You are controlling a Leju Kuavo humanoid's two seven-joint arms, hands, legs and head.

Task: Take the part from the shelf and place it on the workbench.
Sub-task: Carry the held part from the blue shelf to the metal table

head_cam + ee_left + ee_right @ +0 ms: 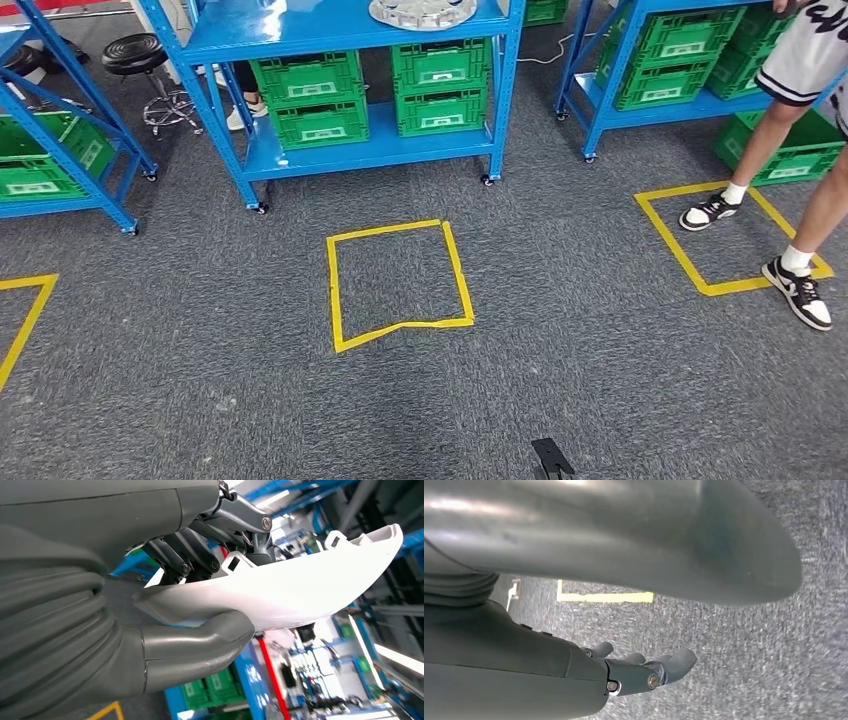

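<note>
Part in the left hand, desk not yet reached

The left hand point(200, 605) grasps the white part point(300, 587), thumb under its curved face and dark fingers point(175, 560) over the rim; the right hand point(644, 672) carries nothing, its fingers loosely curled above the grey carpet point(600, 350). Ahead stand a blue shelf point(350, 150) with green crates point(310, 95) and a yellow tape square point(400, 285); a person point(790, 180) steps near on the right. The glossy shell may slip in walking, or the person may cross the path.
</note>
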